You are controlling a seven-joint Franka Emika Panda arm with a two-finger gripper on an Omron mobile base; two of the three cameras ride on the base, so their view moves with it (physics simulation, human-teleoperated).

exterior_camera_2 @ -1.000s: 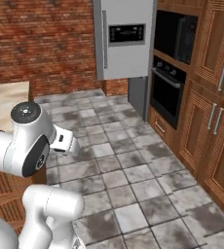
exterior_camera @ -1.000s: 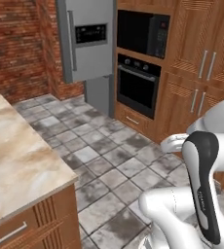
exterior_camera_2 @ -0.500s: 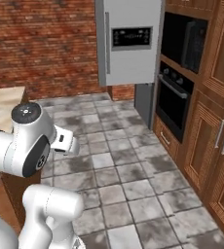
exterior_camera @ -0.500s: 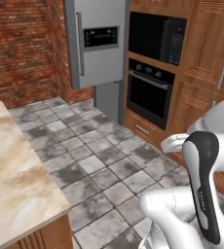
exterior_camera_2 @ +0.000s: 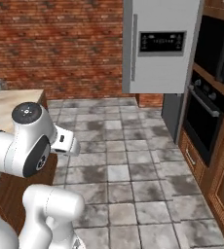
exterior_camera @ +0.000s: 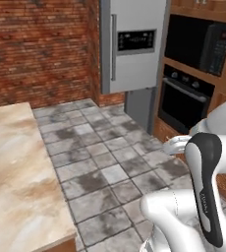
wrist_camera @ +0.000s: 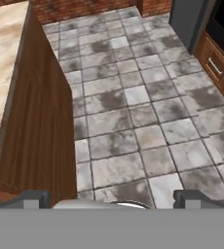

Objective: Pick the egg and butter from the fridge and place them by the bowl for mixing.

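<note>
- Far left, the marble-topped table (exterior_camera: pixel 16 172) runs along the near edge of the left base view, its wooden side panel (wrist_camera: pixel 36 131) plain to see from the hand.
- Behind it, a red brick wall (exterior_camera: pixel 41 49) spans the back of the room.
- Centre stage, grey stone floor tiles (exterior_camera_2: pixel 128 160) stretch from the table to the appliances.
- There's the fridge (exterior_camera: pixel 133 44), tall and grey, upper door open, dark control panel (exterior_camera_2: pixel 161 43) on its front, standing at the far end of the floor against the brick.
- Just to its right, a black wall oven (exterior_camera: pixel 186 101) sits in wooden cabinets (exterior_camera_2: pixel 221 180), a microwave (exterior_camera: pixel 203 42) above it.
- The claw (wrist_camera: pixel 112 199) hangs over the tiles, tips spread wide apart at the bottom of the hand view, nothing between them.
- Egg, butter and bowl: can't make them out.
</note>
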